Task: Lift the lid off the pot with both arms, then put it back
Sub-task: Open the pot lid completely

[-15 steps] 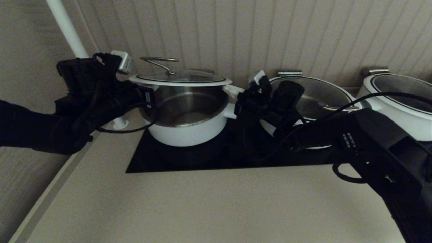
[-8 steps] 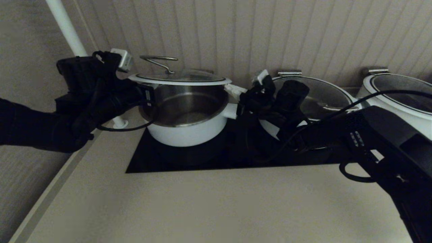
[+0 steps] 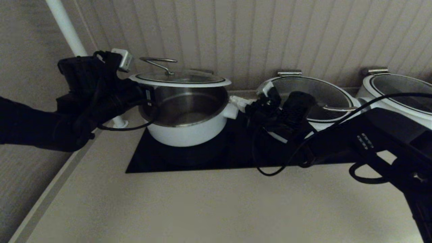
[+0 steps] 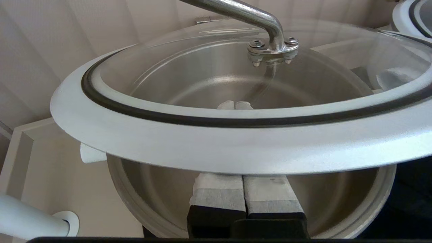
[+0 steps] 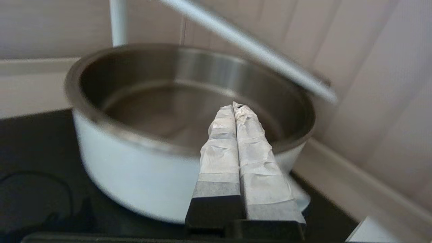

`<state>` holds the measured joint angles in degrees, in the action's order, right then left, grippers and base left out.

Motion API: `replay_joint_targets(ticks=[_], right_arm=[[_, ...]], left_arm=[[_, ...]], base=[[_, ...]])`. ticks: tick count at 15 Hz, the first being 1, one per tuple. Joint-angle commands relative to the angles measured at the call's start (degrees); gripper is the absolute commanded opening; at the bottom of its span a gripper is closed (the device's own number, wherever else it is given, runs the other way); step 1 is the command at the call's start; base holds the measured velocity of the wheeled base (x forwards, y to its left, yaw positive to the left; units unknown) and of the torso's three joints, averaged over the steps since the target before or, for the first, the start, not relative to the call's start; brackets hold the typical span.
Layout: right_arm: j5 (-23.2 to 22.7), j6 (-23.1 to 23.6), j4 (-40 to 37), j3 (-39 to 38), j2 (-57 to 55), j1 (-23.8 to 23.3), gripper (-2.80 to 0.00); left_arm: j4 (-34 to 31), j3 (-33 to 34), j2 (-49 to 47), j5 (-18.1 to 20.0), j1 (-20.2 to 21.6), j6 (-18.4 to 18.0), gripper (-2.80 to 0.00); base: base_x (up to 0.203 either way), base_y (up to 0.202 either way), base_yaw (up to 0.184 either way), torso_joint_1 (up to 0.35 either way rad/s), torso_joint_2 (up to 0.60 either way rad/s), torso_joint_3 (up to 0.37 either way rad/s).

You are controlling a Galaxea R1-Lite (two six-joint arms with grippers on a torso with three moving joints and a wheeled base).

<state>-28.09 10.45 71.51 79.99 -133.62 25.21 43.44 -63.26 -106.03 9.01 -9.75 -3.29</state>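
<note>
Already the round clear glass lid with its wide white rim (image 3: 180, 80) is held raised above the wide white steel-lined pot (image 3: 186, 114), resting on the closed left gripper (image 4: 243, 184), while the closed, empty right gripper (image 5: 237, 109) sits lower beside the pot, so replacing the lid is judged outstanding.

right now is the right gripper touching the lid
Apart. The head view shows the right gripper low beside the side handle of the pot, with a gap below the lid; the right wrist view shows its shut fingers clear of it.
</note>
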Motion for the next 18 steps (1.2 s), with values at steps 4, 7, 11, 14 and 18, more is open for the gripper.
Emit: replay_joint_targets(ticks=[4,7,11,14,18], right_arm=[[-0.2,0.1,4.6,-10.3,3.8,0.1,-2.8],[-0.1,0.2,6.4,-15.5,7.3,0.0,-2.8],[0.0,0.2,6.9,-19.7,11.4,0.0,-2.8],[0.0,0.4,7.3,-24.8,15.0,0.0,-2.8],[0.1,0.4,7.8,-32.0,21.0,0.0,-2.8]], left_arm=[[0.3,-0.2,0.1,0.0,0.0,0.0,-2.8],[0.3,-1.1,0.0,0.0,0.0,0.0,-2.8],[0.3,-1.1,0.2,0.0,0.0,0.0,-2.8],[0.3,-1.0,0.3,0.0,0.0,0.0,-2.8],[0.3,-1.0,0.3,-0.9,0.0,0.0,-2.8]], base=[[0.0,0.0,0.0,0.0,0.0,0.0],[0.0,0.0,0.0,0.0,0.0,0.0],[0.0,0.0,0.0,0.0,0.0,0.0],[0.0,0.0,0.0,0.0,0.0,0.0],[0.0,0.0,0.0,0.0,0.0,0.0]])
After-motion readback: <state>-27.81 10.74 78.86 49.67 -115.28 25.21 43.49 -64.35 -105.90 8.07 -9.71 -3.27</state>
